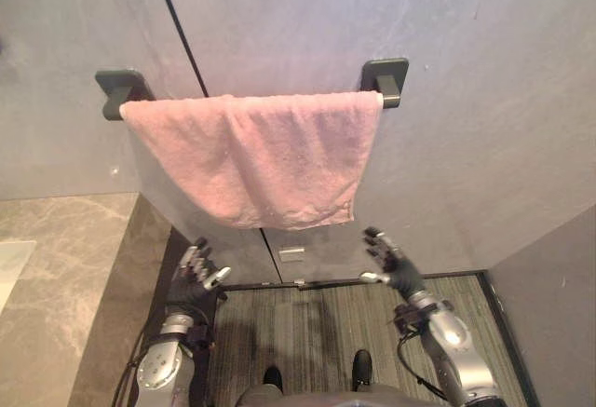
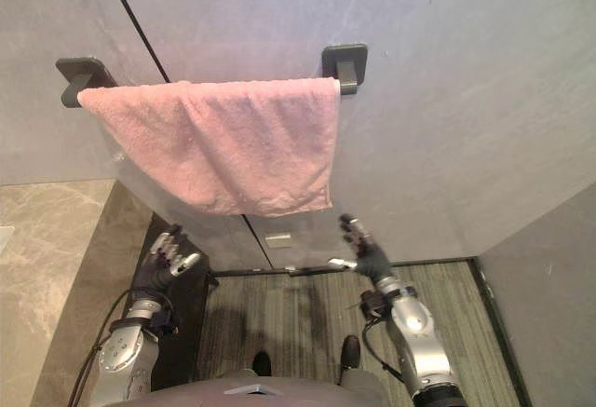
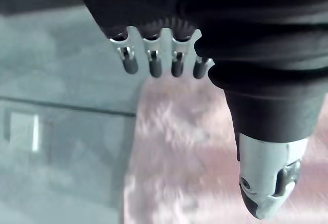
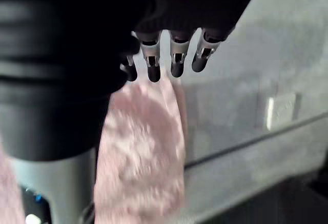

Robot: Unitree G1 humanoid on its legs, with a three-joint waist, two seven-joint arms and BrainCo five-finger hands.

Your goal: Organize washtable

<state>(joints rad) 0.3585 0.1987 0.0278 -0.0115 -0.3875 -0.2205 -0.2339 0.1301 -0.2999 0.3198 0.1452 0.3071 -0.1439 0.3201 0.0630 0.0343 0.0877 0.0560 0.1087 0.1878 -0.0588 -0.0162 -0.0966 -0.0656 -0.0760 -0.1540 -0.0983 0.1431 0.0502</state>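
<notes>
A pink towel (image 1: 261, 151) hangs draped over a dark wall rail between two brackets (image 1: 385, 79), its lower edge uneven and longer on the right. My left hand (image 1: 198, 272) is below the towel's left part, fingers relaxed and holding nothing. My right hand (image 1: 389, 258) is raised below the towel's right corner, fingers straight and apart, not touching the cloth. The left wrist view looks past straight fingers (image 3: 154, 65) at the pink towel (image 3: 205, 162). In the right wrist view the towel (image 4: 143, 157) hangs beyond the fingers (image 4: 174, 57).
A grey wall (image 1: 466, 146) with a dark vertical seam backs the rail. A marble counter (image 1: 65, 267) lies at the left. A small white plate (image 1: 291, 254) sits low on the wall. Striped floor (image 1: 326, 323) lies below.
</notes>
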